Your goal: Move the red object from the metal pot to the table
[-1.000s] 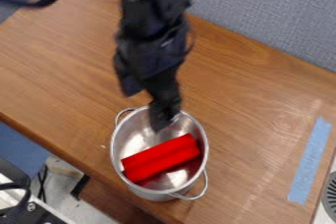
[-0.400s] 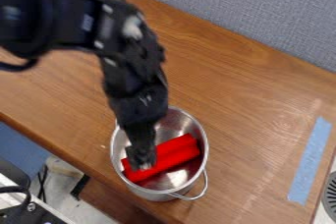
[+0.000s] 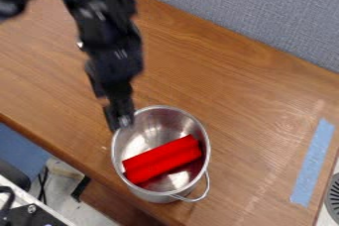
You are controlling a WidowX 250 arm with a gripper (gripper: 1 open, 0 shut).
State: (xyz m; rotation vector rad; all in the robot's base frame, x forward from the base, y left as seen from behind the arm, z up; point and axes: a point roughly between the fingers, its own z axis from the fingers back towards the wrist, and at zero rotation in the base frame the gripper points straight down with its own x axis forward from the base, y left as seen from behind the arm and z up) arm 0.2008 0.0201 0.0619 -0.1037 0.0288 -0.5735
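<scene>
Pot (image 3: 162, 155) position: you will find the metal pot at about six o'clock on the table (image 3: 252, 91), close to the near edge. It is round, shiny steel, standing upright, with one small loop handle visible at its five o'clock rim.

Contents: the red object (image 3: 163, 159) lies inside the pot, resting on the bottom. It is a bright red elongated block, lying on a slant from seven o'clock up to two o'clock within the bowl, and it spans most of the pot's width. Nothing is touching it.

Your gripper (image 3: 115, 117) hangs at the end of the dark arm (image 3: 99, 32), which enters from the eleven o'clock corner. The gripper points down and sits at the ten o'clock side of the pot, at or just outside the rim. Whether the tip touches the rim cannot be told; that part is dark and blurred. The jaws stand apart at their widest, and nothing is between them. The gripper is apart from the red object.

Surface: the table is brown wood grain. A strip of light blue tape (image 3: 314, 161) lies at about four o'clock, well apart from the pot, running roughly parallel to the right-hand edge. A grey wall (image 3: 265, 12) stands behind the table at twelve to two o'clock.
</scene>
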